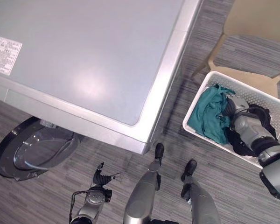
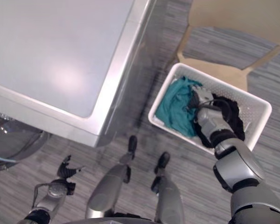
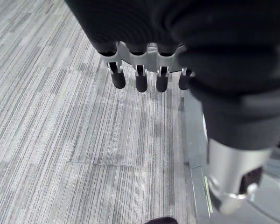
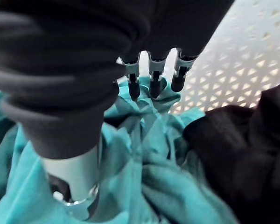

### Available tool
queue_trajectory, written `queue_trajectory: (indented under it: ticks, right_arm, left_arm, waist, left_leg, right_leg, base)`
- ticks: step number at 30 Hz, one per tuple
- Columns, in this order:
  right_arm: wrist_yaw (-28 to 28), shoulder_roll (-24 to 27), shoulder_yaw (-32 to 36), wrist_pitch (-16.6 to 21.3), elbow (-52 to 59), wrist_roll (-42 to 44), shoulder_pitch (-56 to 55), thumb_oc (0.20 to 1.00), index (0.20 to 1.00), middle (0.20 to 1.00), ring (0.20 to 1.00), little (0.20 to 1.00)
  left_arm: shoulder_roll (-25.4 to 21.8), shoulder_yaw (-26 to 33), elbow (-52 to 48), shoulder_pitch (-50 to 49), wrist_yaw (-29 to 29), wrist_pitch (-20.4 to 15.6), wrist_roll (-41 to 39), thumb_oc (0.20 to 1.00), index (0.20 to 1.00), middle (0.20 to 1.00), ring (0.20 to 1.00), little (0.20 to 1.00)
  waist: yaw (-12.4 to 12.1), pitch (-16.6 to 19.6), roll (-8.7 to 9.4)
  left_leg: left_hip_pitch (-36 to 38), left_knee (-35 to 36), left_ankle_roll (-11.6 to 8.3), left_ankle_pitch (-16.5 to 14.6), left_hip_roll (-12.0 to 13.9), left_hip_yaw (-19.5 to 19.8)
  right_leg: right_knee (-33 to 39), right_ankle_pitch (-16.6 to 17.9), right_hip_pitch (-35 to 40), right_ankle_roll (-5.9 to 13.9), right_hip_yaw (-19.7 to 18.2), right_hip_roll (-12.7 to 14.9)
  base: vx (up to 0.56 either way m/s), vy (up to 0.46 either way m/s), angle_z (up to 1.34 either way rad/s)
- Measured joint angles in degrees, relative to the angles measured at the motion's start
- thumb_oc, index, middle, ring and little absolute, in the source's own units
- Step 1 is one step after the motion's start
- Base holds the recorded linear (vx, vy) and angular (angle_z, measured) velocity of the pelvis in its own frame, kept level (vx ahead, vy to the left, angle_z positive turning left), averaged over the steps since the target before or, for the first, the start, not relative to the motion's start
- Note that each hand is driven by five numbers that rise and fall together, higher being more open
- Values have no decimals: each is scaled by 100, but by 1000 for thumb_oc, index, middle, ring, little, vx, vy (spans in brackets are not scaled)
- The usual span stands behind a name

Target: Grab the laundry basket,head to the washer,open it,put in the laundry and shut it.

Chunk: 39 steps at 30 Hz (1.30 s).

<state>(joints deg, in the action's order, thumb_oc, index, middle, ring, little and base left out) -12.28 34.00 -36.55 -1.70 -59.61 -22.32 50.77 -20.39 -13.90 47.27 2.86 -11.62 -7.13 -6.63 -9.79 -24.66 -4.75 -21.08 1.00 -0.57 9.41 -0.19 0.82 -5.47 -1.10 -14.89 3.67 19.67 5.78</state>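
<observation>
I saw grey striped carpet floor (image 1: 60,196) under everything. On it stood the washer (image 1: 93,60), its round door (image 1: 30,149) swung open low at the front, with the white laundry basket (image 1: 198,100) (teal and dark cloth inside) just beside a beige chair (image 1: 252,28).

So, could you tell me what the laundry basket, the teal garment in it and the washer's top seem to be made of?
The laundry basket looks like white moulded plastic: rigid walls pierced by a regular pattern of small holes. The teal garment looks like soft matte cloth, lying in creases and folds under the right hand. The washer's top looks like smooth grey painted metal or plastic with a soft sheen; which one, I cannot tell.
</observation>
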Motion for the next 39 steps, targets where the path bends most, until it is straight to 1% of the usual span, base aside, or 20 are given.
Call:
queue_trajectory:
  ticks: [1, 2, 3, 9, 15, 19, 20, 22, 26, 28, 30, 31, 32, 33, 34, 35, 36, 37, 38, 39]
  right_arm:
    - [10, -131, 8, -5, -23, 8, -2, 843, 843, 843, 843, 843]
    - [37, -206, 3, 4, 0, 30, -24, 369, 369, 369, 369, 369]
    - [58, -290, 6, -5, 16, 78, -28, 200, 200, 200, 200, 200]
    - [137, -333, 953, 9, 1444, 1157, -943, 200, 200, 200, 200, 200]
    - [145, -426, 2219, 122, 3190, 2148, -2390, 200, 200, 200, 200, 200]
    - [163, -555, 2723, 264, 4170, 2541, -2928, 200, 200, 200, 200, 200]
    - [266, -651, 2867, 264, 4860, 2729, -3188, 200, 200, 200, 200, 200]
    - [357, -853, 2899, 506, 5338, 2801, -3387, 200, 200, 200, 200, 200]
    - [629, -1004, 2931, 579, 5940, 3024, -3780, 200, 200, 200, 200, 200]
    - [740, -1068, 2895, 662, 5985, 3206, -3948, 200, 200, 200, 200, 200]
    - [888, -1168, 2796, 640, 5770, 3496, -4212, 200, 200, 200, 200, 200]
    - [971, -1164, 2694, 618, 5707, 3624, -4292, 200, 200, 200, 200, 200]
    - [983, -1150, 2705, 617, 5771, 3626, -4397, 200, 200, 200, 200, 200]
    - [983, -1127, 2712, 618, 5946, 3626, -4481, 200, 200, 200, 200, 200]
    - [987, -1136, 2706, 629, 6031, 3630, -4451, 200, 200, 200, 200, 200]
    - [979, -1162, 2675, 649, 6033, 3643, -4352, 200, 200, 200, 200, 200]
    - [973, -1144, 2661, 650, 6024, 3645, -4228, 200, 200, 200, 200, 200]
    - [964, -1160, 2641, 654, 6005, 3653, -4159, 200, 200, 200, 200, 200]
    - [958, -1111, 2459, 647, 5919, 3691, -4020, 200, 200, 200, 200, 200]
    - [967, -1123, 2406, 645, 5834, 3692, -4002, 200, 200, 200, 200, 200]
  left_arm:
    - [0, -25, -1, 8, 1, -1, 0, 1000, 1000, 1000, 1000, 1000]
    - [3, -49, -9, 33, 3, -1, 0, 1000, 1000, 1000, 1000, 1000]
    - [2, -48, -10, 53, 3, -1, -1, 1000, 1000, 1000, 1000, 1000]
    - [3, -27, -180, 173, 29, 7, 0, 1000, 1000, 1000, 1000, 1000]
    - [123, 319, -251, 99, 95, 158, 0, 1000, 1000, 1000, 1000, 1000]
    - [174, 606, -444, -182, 171, 273, 0, 1000, 1000, 1000, 1000, 1000]
    - [218, 666, -582, -350, 182, 353, -4, 1000, 1000, 1000, 1000, 1000]
    - [242, 708, -624, -551, 214, 392, -4, 1000, 1000, 1000, 1000, 1000]
    - [277, 756, -689, -749, 254, 458, -2, 1000, 1000, 1000, 1000, 1000]
    - [270, 705, -711, -742, 254, 470, -1, 1000, 1000, 1000, 1000, 1000]
    - [263, 632, -830, -613, 273, 474, 2, 1000, 1000, 1000, 1000, 1000]
    - [261, 634, -1064, -614, 281, 481, 5, 1000, 1000, 1000, 1000, 1000]
    - [255, 645, -1316, -648, 283, 487, 4, 1000, 1000, 1000, 1000, 1000]
    - [211, 641, -1751, -754, 281, 481, 0, 1000, 1000, 1000, 1000, 1000]
    - [177, 633, -2101, -825, 276, 475, -2, 1000, 1000, 1000, 1000, 1000]
    - [164, 633, -2334, -873, 268, 457, -2, 1000, 1000, 1000, 1000, 1000]
    - [227, 640, -2397, -831, 262, 449, -3, 1000, 1000, 1000, 1000, 1000]
    - [226, 584, -2432, -826, 259, 456, -7, 1000, 1000, 1000, 1000, 1000]
    - [212, 502, -2488, -784, 285, 470, -16, 1000, 1000, 1000, 1000, 1000]
    - [214, 485, -2424, -778, 289, 479, -30, 1000, 1000, 1000, 1000, 1000]
  waist:
    - [2, -2, 1]
    - [-9, -2, 0]
    - [-11, -2, 0]
    - [33, -3, 6]
    - [202, 1, 93]
    - [381, 240, 357]
    - [481, 400, 499]
    - [564, 636, 617]
    - [660, 1018, 635]
    - [721, 1068, 604]
    - [831, 1061, 583]
    - [821, 1043, 523]
    - [793, 1052, 500]
    - [721, 1072, 483]
    - [636, 1088, 480]
    - [488, 1091, 456]
    - [440, 1077, 247]
    - [411, 1084, 128]
    - [414, 1030, 56]
    - [381, 1001, 122]
  left_leg:
    - [-6, 0, 0, 0, 5, 20]
    - [-10, 0, -1, 1, 7, 28]
    - [-10, 0, -1, 1, 9, 30]
    - [57, 2, 4, 4, 16, 37]
    - [760, 226, -1, 0, 28, -1]
    - [1144, 321, -11, -9, 35, -46]
    - [1326, 316, -49, -73, 37, -184]
    - [1530, 339, -44, -108, 28, -339]
    - [1848, 355, -30, -215, 52, -591]
    - [1870, 341, -19, -211, 73, -616]
    - [1803, 164, 29, -202, 84, -474]
    - [1693, 31, 93, -221, 113, -273]
    - [1608, -50, 35, -150, 87, -71]
    - [1462, -102, -43, -48, 78, 127]
    - [1300, -117, -88, 6, 100, 175]
    - [1140, -95, -243, 130, 143, 322]
    - [960, -51, -377, 229, 337, 452]
    - [846, 33, -394, 212, 461, 440]
    - [683, 222, -548, -244, 735, 202]
    - [667, 183, -527, -367, 749, -11]
  right_leg:
    - [-10, -11, -1, -4, 16, -2]
    - [-15, -22, -2, -2, 16, -4]
    - [-25, -26, -3, -1, 17, -8]
    - [-18, -24, 77, -3, 12, -18]
    - [193, -21, 774, 0, -20, -54]
    - [303, -10, 1148, 13, -70, -76]
    - [338, -9, 1275, 19, -164, -54]
    - [404, 2, 1417, 36, -327, -42]
    - [285, -18, 1548, 63, -603, -25]
    - [75, -75, 1483, 101, -701, -34]
    - [-441, -331, 1359, 163, -1194, -31]
    - [-1336, -798, 1186, 137, -1709, -103]
    - [-1834, -1011, 1148, 150, -1949, -180]
    - [-2128, -1229, 1117, 113, -2182, -274]
    - [-2016, -1400, 1110, -43, -2208, -331]
    - [-1653, -1547, 1118, -233, -2132, -437]
    - [-1440, -1581, 1110, -304, -1983, -642]
    - [-1287, -1426, 1079, -360, -1961, -821]
    - [-999, -1021, 1022, -592, -1799, -962]
    - [-993, -1022, 1008, -743, -1679, -902]
  base:
    - [5, -19, 11]
    - [9, -21, 6]
    - [0, 0, 0]
    - [6, 0, 0]
    - [74, 38, 0]
    - [73, 93, -10]
    - [86, 171, -34]
    - [30, 101, -44]
    - [-126, 3, -36]
    - [-207, -52, -8]
    - [-360, -217, 41]
    - [-419, -358, 84]
    - [-381, -391, 100]
    - [-365, -348, 91]
    - [-394, -315, 66]
    - [-384, -273, 46]
    - [-338, -179, 41]
    - [-352, -126, 98]
    - [-346, -45, 104]
    - [-321, -18, 99]
